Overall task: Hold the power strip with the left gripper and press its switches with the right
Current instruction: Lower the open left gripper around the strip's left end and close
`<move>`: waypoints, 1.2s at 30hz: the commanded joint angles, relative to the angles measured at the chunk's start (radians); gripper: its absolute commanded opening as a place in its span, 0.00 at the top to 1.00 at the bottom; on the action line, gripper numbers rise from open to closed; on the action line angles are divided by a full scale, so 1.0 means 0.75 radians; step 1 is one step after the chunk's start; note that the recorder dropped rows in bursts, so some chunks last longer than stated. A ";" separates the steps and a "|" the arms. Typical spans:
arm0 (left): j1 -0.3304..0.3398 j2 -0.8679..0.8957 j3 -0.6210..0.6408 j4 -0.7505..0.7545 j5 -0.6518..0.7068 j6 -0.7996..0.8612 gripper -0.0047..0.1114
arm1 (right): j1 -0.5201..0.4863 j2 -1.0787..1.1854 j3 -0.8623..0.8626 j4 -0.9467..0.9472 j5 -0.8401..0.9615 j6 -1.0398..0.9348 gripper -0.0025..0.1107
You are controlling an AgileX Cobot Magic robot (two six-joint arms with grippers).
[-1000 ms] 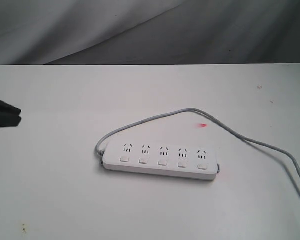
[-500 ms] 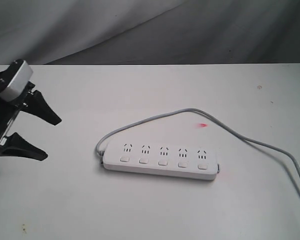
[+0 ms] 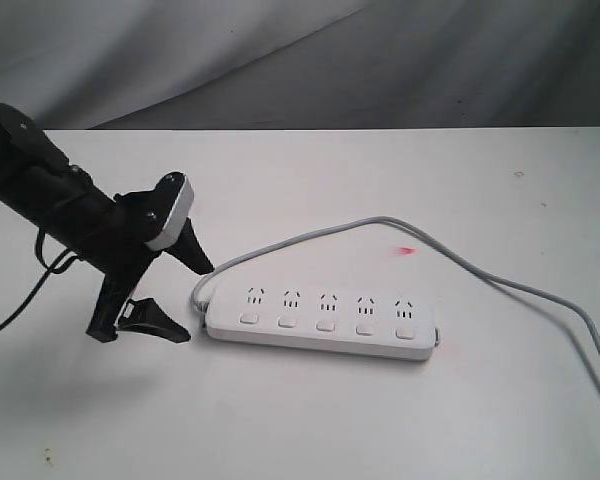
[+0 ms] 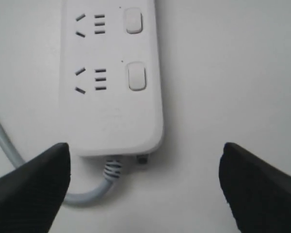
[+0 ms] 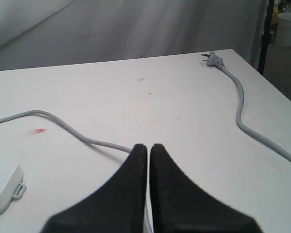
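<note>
Black two-fingered left gripper [image 3: 192, 302] gapes beside the long white plastic power strip [image 3: 320, 318], mid-left; I could pinch its grey cord [image 3: 380, 221].

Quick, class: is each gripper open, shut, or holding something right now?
Left gripper: open, holding nothing, by the cord end of the power strip.
Right gripper: shut, holding nothing.

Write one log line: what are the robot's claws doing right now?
left gripper: open, at cord end of power strip, not gripping | right gripper: shut, off the strip | switches: untouched
</note>
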 commanded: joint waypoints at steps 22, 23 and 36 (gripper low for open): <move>-0.076 0.223 -0.215 -0.037 -0.008 0.010 0.29 | -0.011 -0.006 0.005 0.003 -0.013 -0.007 0.96; -0.076 0.227 -0.221 -0.037 -0.022 0.010 0.29 | -0.011 -0.006 0.005 0.003 -0.013 -0.007 0.96; -0.078 0.279 -0.334 -0.057 0.003 0.010 0.28 | -0.011 -0.006 0.005 0.003 -0.013 -0.007 0.96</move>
